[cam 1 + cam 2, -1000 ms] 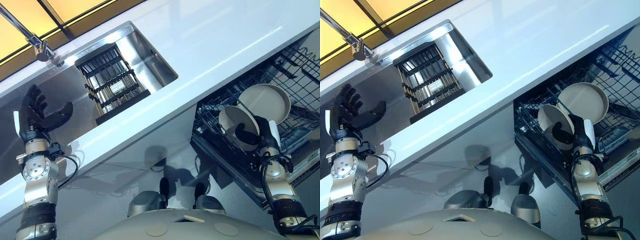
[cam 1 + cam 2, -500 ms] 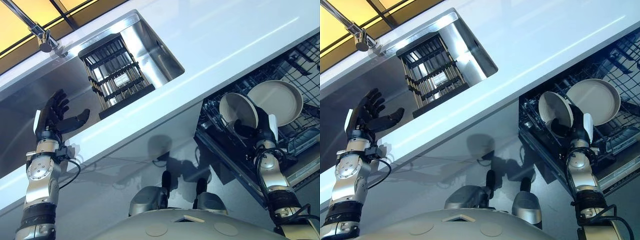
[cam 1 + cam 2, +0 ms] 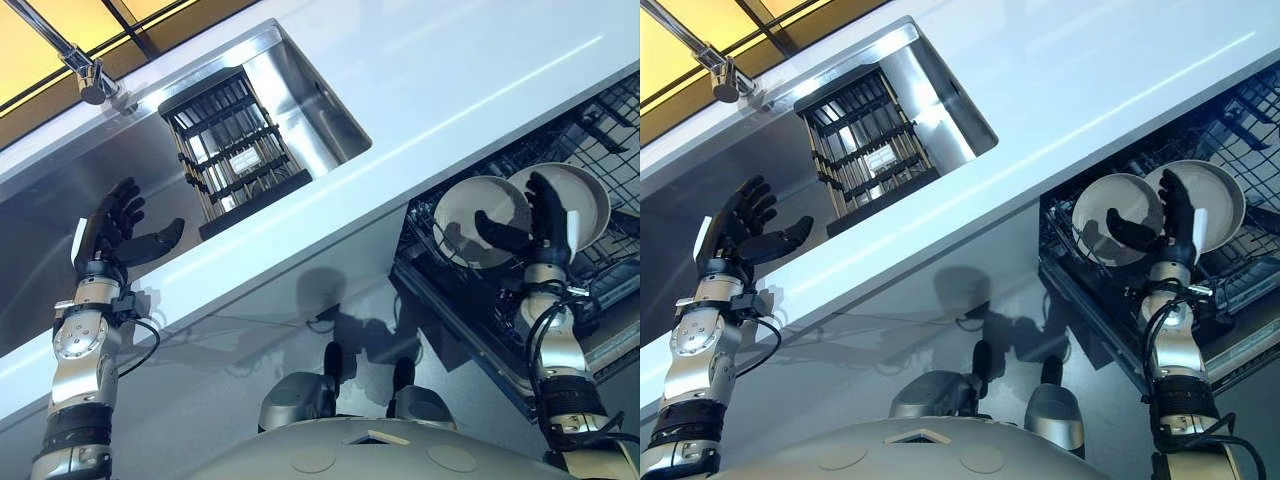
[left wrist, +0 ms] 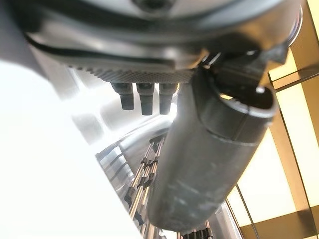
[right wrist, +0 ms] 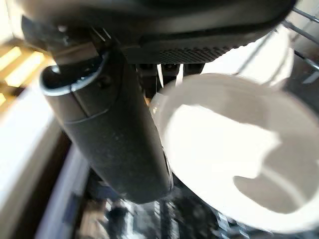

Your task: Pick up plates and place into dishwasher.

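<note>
Lying nearly flat in the dishwasher rack (image 3: 600,130): two pale plates (image 3: 478,206), side by side. Right hand (image 3: 545,215) just before them, fingers straight, holding nothing. Left hand (image 3: 112,232) spread open over the sink (image 3: 300,75).

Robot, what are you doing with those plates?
The robot is loading the dishwasher. Two pale plates, one beside the other, lie nearly flat in the dark wire rack of the open dishwasher under the white counter. Its right hand is open in front of them, fingers straight, gripping neither. Its left hand is open too, raised beside the sink, where a black dish rack sits.
</note>
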Robot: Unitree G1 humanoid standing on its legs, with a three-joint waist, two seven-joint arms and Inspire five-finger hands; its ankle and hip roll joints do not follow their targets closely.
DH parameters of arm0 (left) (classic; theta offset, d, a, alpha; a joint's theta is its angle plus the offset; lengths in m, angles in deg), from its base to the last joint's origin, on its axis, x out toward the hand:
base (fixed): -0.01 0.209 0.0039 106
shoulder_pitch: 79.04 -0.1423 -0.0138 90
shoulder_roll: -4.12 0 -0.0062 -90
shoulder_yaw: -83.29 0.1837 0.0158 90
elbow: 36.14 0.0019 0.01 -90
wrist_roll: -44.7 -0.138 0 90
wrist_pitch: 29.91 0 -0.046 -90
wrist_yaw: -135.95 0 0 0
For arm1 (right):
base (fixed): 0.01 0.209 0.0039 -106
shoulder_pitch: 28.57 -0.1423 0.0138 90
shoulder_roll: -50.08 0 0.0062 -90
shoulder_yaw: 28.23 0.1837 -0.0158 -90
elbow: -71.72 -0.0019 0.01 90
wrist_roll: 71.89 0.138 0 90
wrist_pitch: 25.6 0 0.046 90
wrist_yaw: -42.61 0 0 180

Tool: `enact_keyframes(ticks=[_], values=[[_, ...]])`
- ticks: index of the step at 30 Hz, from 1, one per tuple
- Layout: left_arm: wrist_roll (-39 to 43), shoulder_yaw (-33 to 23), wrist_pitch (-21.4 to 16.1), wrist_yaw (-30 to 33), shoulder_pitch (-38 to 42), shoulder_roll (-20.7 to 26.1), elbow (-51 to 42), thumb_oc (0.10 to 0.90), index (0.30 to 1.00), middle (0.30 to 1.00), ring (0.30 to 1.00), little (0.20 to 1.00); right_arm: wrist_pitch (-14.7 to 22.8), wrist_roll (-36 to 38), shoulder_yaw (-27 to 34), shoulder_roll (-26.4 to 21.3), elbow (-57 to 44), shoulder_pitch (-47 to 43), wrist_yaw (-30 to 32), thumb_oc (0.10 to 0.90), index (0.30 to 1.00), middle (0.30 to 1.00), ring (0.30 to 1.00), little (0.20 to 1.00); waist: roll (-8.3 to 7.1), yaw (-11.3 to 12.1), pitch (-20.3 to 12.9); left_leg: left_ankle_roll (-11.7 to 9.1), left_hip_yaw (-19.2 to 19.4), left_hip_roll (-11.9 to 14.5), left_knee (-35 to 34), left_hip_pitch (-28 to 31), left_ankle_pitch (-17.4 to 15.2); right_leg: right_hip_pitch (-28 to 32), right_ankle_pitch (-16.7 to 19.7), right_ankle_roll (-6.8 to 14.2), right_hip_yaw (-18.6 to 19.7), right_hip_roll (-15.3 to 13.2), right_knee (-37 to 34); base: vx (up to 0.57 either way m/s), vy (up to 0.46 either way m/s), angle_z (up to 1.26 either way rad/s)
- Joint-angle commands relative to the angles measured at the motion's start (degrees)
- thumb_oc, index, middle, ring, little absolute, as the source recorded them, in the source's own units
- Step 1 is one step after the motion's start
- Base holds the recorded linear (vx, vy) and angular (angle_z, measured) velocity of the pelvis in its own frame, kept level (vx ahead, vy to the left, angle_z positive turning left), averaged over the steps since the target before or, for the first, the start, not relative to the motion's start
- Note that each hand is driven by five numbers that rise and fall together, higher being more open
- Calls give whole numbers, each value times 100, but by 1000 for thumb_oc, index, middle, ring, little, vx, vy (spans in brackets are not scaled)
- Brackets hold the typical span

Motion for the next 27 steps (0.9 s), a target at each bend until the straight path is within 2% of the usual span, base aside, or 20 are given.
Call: enact_keyframes(ticks=[1, 7, 11, 16, 21, 27], values=[[-14, -342, -404, 132, -50, 344, 15, 800, 900, 900, 900, 900, 958, 350, 471, 50, -877, -37, -48, 800, 900, 900, 900, 900, -416, -214, -576, 3, 237, -144, 497, -44, -757, -490, -1046, -7, 72, 113, 1255, -28, -6, -10], [74, -342, -470, 128, 55, 355, 103, 800, 900, 900, 900, 900, 1177, 1012, 754, 176, -822, 44, -210, 800, 900, 900, 900, 900, -506, -351, -664, 55, 446, -153, 414, 52, -816, -403, -946, 76, 181, 149, 1053, -31, 10, -23], [174, -285, -536, 75, 174, 397, 271, 800, 900, 900, 900, 900, 1135, 1470, 864, 215, -468, 38, -319, 800, 900, 900, 900, 900, -528, -399, -714, 88, 552, -165, 387, 106, -860, -348, -882, 119, 239, 152, 939, -13, 16, -18], [223, -188, -437, 52, 331, 533, 342, 800, 900, 900, 900, 900, 1056, 1774, 939, 201, 34, 31, -410, 800, 900, 900, 900, 900, -547, -432, -746, 134, 669, -186, 406, 170, -928, -272, -817, 177, 302, 140, 840, 8, 1, -14], [273, -45, -437, 142, 516, 649, 449, 800, 900, 900, 900, 900, 951, 1882, 845, 92, 517, -71, -501, 800, 900, 900, 900, 900, -510, -420, -711, 179, 702, -217, 426, 193, -969, -280, -820, 207, 282, 96, 890, 19, -14, -5], [354, 212, -638, 555, 799, 728, 606, 800, 900, 900, 900, 900, 918, 2282, 724, -250, 1351, -364, -656, 800, 900, 900, 900, 900, -385, -387, -561, 197, 679, -247, 670, 56, -1048, -467, -894, 192, 252, -20, 1202, 23, -14, -2]])
